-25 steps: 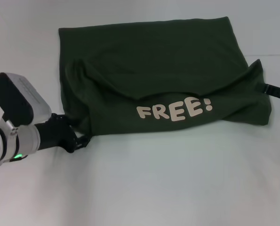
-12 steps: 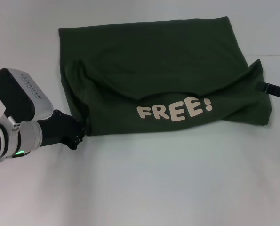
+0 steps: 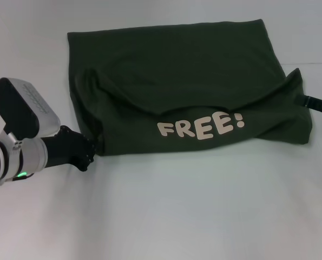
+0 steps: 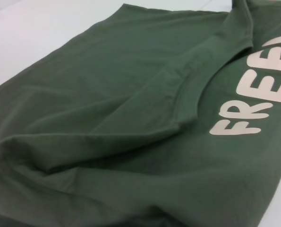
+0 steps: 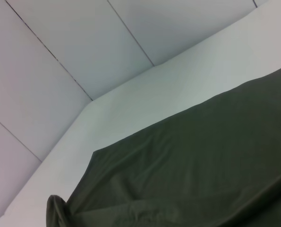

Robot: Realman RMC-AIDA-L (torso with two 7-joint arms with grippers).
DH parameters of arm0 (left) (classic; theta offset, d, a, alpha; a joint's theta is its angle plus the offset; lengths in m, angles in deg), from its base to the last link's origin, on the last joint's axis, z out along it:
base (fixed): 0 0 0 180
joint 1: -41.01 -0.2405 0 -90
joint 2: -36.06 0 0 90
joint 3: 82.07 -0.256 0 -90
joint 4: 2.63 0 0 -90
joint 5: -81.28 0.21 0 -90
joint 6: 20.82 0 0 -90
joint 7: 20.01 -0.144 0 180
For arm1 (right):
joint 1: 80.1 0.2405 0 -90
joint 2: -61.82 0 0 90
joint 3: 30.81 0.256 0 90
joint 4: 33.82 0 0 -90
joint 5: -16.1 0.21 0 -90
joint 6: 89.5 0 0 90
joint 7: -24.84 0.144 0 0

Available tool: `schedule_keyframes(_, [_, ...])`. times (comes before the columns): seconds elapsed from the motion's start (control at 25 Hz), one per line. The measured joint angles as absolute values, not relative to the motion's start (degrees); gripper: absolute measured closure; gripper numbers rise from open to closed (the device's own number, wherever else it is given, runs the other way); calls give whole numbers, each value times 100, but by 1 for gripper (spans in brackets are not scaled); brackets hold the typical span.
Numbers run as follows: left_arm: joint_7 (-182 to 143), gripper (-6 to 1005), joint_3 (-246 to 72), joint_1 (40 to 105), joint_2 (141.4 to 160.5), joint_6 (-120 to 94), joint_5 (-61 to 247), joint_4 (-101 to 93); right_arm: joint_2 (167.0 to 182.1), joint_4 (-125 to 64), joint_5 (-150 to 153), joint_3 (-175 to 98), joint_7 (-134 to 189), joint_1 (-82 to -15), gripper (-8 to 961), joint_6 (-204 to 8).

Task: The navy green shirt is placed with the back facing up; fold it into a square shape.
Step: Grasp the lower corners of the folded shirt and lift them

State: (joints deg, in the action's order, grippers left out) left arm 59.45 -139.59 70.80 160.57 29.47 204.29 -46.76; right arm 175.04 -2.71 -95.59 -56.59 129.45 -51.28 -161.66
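Olive-green cotton takes up the middle of the white tabletop [image 3: 177, 216] in the head view: the navy green shirt [image 3: 177, 70] lies folded over on itself, its near flap turned up so the cream letters "FREE!" [image 3: 201, 128] show — which I take to mean the bottom part has been brought over the back as one fold of the square. At the shirt's near left corner sits the left gripper [image 3: 90, 154], low on the tabletop and touching the hem; I would guess it is there because it carried that corner, though whether its fingers are apart or pinched on cloth I cannot tell. At the far right edge only a dark bit of the right gripper [image 3: 320, 104] shows, held above the shirt's bunched right corner, and its fingers are likewise hidden. From the left wrist, the shirt [image 4: 121, 118] fills the frame, a soft ridge running where the flap overlaps, the letters [image 4: 253, 104] beside it. From the right wrist, the shirt's [image 5: 201, 165] plain side spreads flat over the tabletop [image 5: 154, 94] — pale panelled walls [image 5: 60, 38] rise behind it.
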Motion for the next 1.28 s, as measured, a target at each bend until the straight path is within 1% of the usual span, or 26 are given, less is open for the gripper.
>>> schedule_keyframes(0.16, [6060,997,-13894,7003,16051,2997,20438,-4802,17451,-271,-9620,-5715,13029,-5132,374,-16166])
schedule_keyframes(0.32, [6165,996,-13846,6897,16051,3108,20441,-4960,17353,-270,-9933,-5732,13318,-5140,375,-16165])
schedule_keyframes(0.48, [6206,996,-13813,6887,16047,3167,20441,-4980,17288,-205,-10381,-5724,13741,-5147,375,-16118])
schedule_keyframes(0.64, [6207,996,-13806,6887,16044,3197,20441,-4983,17184,-185,-10605,-5712,14104,-5181,375,-16063])
schedule_keyframes(0.76, [6208,996,-13805,6891,16043,3186,20441,-4976,17157,-184,-10637,-5710,14205,-5210,375,-15994])
schedule_keyframes(0.92, [6208,996,-13805,6916,16042,3151,20441,-4941,17177,-242,-10641,-5747,14213,-5176,375,-15777])
schedule_keyframes(1.04, [6208,996,-13805,6926,16035,3136,20433,-4934,17271,-266,-10642,-5782,14144,-5105,375,-15563])
schedule_keyframes(1.16, [6208,996,-13797,6935,16032,3083,20406,-4927,17399,-305,-10643,-5825,14014,-5000,375,-15385])
schedule_keyframes(1.28, [6208,996,-13784,6939,16033,3049,20392,-4923,17443,-423,-10649,-5931,13965,-4931,375,-15210])
